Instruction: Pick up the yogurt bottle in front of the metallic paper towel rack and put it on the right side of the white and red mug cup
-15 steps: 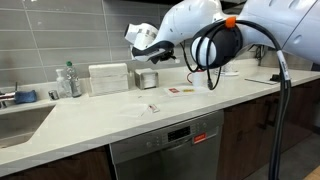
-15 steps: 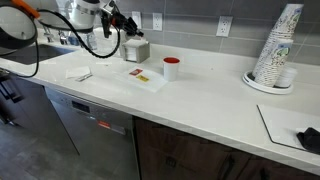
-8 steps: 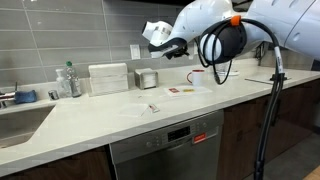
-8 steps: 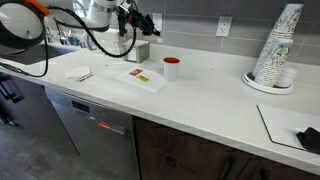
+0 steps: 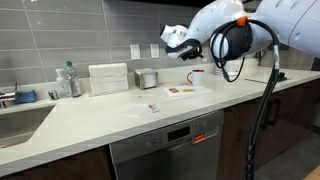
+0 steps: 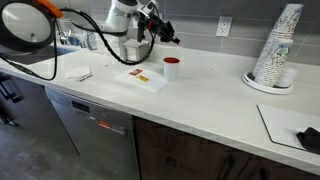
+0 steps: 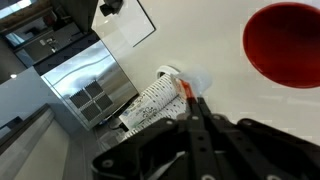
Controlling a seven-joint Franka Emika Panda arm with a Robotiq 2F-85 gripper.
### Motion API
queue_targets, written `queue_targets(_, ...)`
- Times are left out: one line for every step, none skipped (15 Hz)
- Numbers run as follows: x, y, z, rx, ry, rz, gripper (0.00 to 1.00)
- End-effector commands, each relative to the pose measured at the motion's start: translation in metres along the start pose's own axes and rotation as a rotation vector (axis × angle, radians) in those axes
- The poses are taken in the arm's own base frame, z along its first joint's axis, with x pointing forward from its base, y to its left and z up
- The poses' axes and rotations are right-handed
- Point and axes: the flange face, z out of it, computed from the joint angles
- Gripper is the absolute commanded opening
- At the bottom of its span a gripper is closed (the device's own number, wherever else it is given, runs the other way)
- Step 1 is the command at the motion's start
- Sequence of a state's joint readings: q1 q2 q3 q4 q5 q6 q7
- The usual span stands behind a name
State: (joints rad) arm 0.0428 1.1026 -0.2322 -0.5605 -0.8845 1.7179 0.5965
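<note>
My gripper (image 7: 190,100) is shut on the yogurt bottle, and holds it in the air. The white and red mug cup (image 7: 290,45) stands on the counter below and to one side. In both exterior views the gripper (image 5: 186,48) (image 6: 166,31) hangs above the counter between the metallic paper towel rack (image 5: 148,78) (image 6: 135,50) and the mug (image 6: 171,67) (image 5: 197,74).
A white rectangular box (image 5: 108,78) and clear bottles (image 5: 68,82) stand by the sink (image 5: 20,115). A flat sheet with small red items (image 6: 146,77) lies near the mug. A stack of paper cups (image 6: 279,50) and a dark object (image 6: 308,138) sit at the far end.
The gripper has moved away from the rack and travelled along the counter toward the mug, carrying the yogurt bottle.
</note>
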Motion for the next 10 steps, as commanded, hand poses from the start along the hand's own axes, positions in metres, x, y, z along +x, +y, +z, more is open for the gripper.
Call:
queue_targets(-0.001,0.006,0.043,0.070,-0.015,-0.002,0.00)
queue_targets(-0.002,0.006,0.055,0.076,-0.005,-0.003,0.00)
queue_targets(-0.002,0.005,0.067,0.097,0.009,0.001,0.00)
queue_targets(-0.003,0.006,0.075,0.119,0.032,0.001,0.00)
queue_targets(-0.005,0.006,0.082,0.138,0.052,-0.008,0.00)
queue_targets(-0.009,0.006,0.088,0.166,0.064,-0.014,0.00)
queue_targets(-0.011,0.007,0.092,0.184,0.083,-0.023,0.00)
queue_targets(-0.014,0.008,0.096,0.198,0.096,-0.027,0.00)
queue_targets(-0.017,0.010,0.099,0.199,0.101,-0.035,0.00)
queue_targets(-0.021,0.012,0.101,0.202,0.103,-0.037,0.00)
